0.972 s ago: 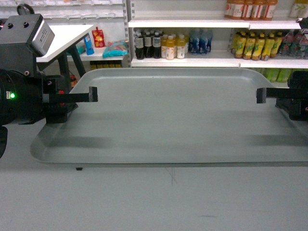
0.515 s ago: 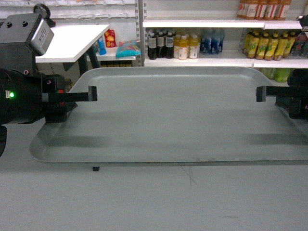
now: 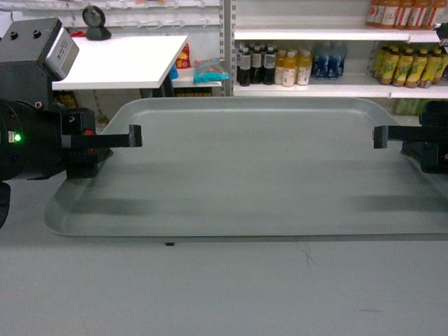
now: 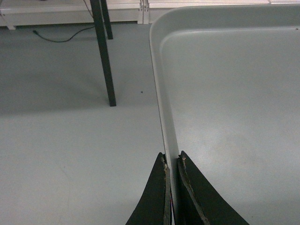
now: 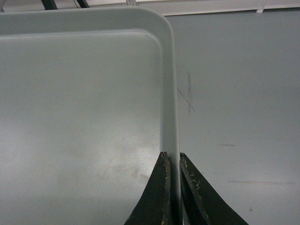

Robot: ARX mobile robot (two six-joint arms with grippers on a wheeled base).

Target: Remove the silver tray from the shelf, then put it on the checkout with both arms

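The silver tray (image 3: 245, 168) hangs level above the grey floor, held between both arms. My left gripper (image 3: 134, 138) is shut on its left rim, and in the left wrist view the two fingers pinch the rim (image 4: 171, 158) of the silver tray (image 4: 225, 93). My right gripper (image 3: 379, 137) is shut on the right rim, and the right wrist view shows the same pinch (image 5: 172, 157) on the silver tray (image 5: 79, 93). The white checkout top (image 3: 119, 59) stands at the back left, beyond the tray. The white shelf (image 3: 315, 89) with bottles runs along the back right.
A black leg of the checkout (image 4: 105, 51) stands on the floor left of the tray's far corner, with a cable (image 4: 61, 38) behind it. Bottles (image 3: 273, 66) fill the shelf boards. A small dark round object (image 3: 94, 21) sits on the checkout's far edge.
The whole background has slid to the right in the head view: checkout, shelves and floor marks. The tray and both grippers keep their places in the view, grips unchanged.
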